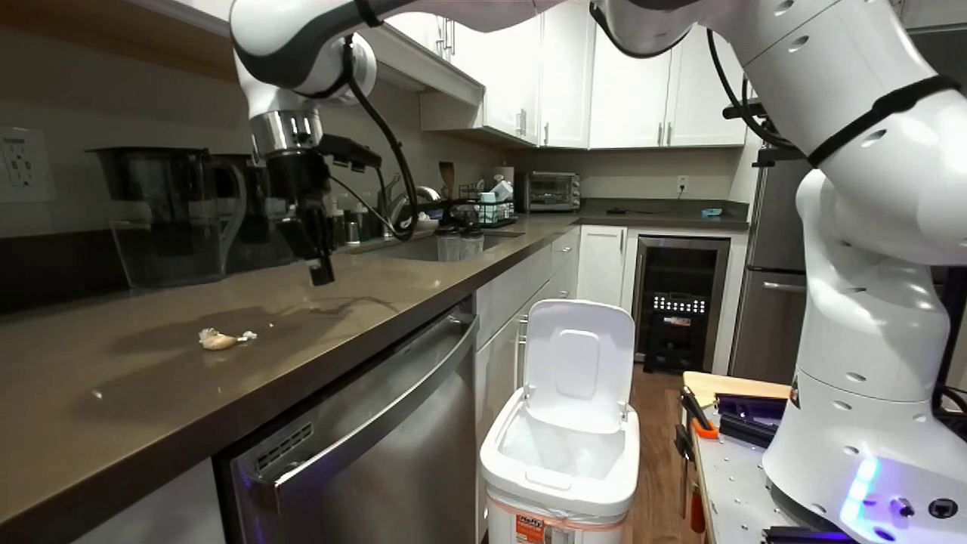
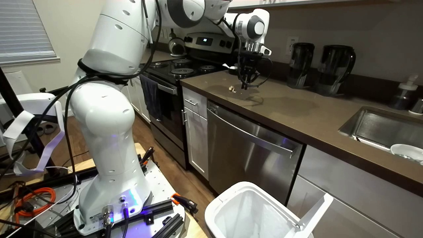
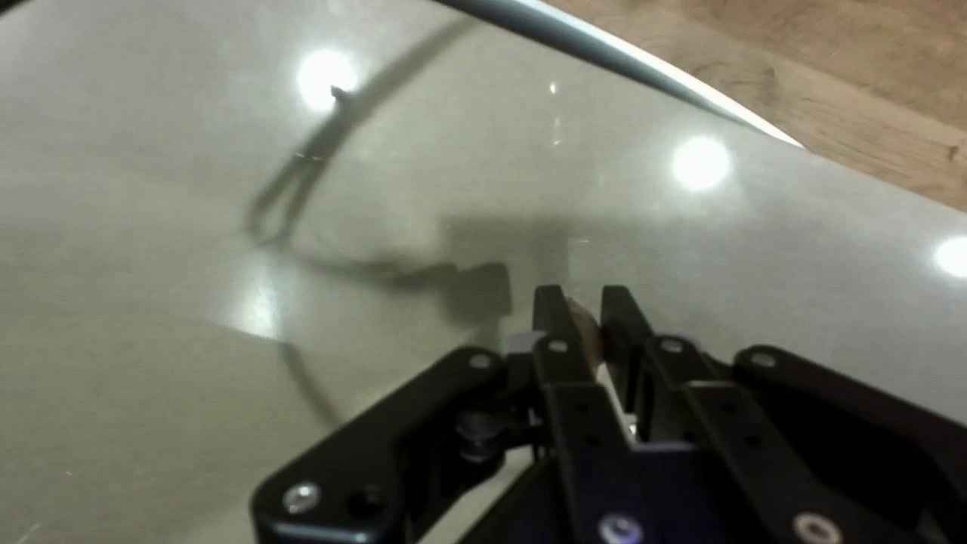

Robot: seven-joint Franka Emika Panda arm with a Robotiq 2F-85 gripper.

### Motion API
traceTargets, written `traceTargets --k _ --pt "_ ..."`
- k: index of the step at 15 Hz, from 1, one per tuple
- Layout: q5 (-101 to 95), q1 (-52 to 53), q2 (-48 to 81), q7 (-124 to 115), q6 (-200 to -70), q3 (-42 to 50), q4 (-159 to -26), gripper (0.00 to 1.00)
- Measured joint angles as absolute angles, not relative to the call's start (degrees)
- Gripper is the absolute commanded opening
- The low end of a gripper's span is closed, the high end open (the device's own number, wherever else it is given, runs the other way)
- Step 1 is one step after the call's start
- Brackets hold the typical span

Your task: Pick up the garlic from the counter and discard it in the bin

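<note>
The tool (image 3: pixel 583 301) pinches brownish garlic (image 3: pixel 586 332); on the desk (image 1: pixel 45 363), a garlic clump (image 1: pixel 217 341) lies left-to-right, narrow end rightward. The open bin (image 1: pixel 563 495) holds a pale liner (image 1: pixel 559 446).

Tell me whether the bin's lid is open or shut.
Open: the lid stands raised, and the bin shows its inside in both exterior views.

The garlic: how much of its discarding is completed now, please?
Not done yet: the bin stands with its lid open.
In hand: the gripper, above the counter, appears shut on a pinkish-brown piece, probably garlic.
Left: carrying it to the bin, then the garlic lying on the counter.
</note>
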State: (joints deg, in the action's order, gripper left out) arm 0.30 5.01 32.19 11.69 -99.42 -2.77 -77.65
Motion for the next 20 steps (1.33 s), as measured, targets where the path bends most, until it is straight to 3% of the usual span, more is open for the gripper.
traceTargets --k 20 --pt "4.0 -3.1 -7.4 -1.7 -122.4 5.1 -138.8 0.07"
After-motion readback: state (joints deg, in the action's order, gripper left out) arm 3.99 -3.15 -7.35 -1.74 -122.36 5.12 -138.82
